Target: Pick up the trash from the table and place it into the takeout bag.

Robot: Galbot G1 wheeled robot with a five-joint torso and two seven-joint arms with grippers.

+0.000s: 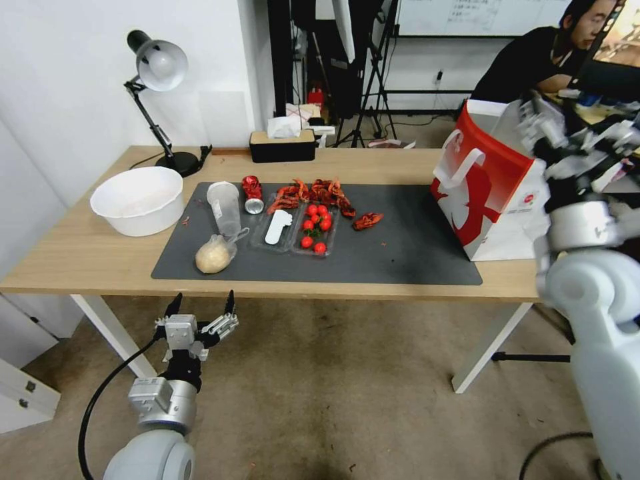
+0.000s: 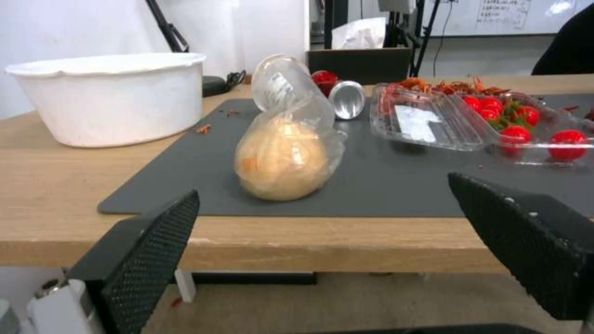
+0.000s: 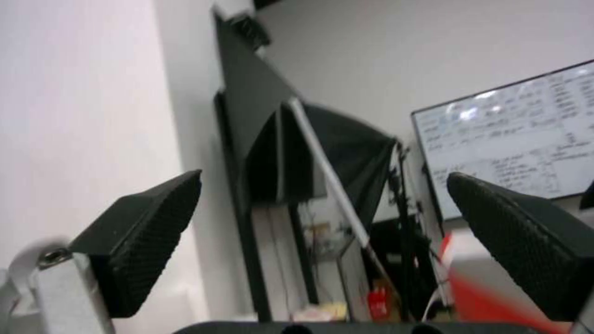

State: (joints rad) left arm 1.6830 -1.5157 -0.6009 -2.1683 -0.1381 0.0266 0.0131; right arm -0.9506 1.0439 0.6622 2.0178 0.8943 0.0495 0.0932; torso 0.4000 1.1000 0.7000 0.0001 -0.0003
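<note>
Left gripper (image 1: 203, 301) waits spread in front of the table (image 1: 80, 257) edge — right gripper (image 3: 322, 246), blurred, seemingly spread above the takeout bag (image 1: 490, 193).

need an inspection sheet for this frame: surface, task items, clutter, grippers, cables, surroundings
Surface: light-wood table with a dark grey mat.
Job's things: clear bag with beige lump, clear plastic cup lying on its side and crushed red can at the mat's left end; takeout bag upright at the right end.
Clutter: open clear clamshell with cherry tomatoes, red crayfish shells, white bowl, desk lamp, tissue box.
Grippers: left gripper open, just off the table's front edge, facing the beige lump; right gripper open, raised, beside the takeout bag.
Cables: black cable looping off the left arm.
Surroundings: tripods, whiteboard behind.
</note>
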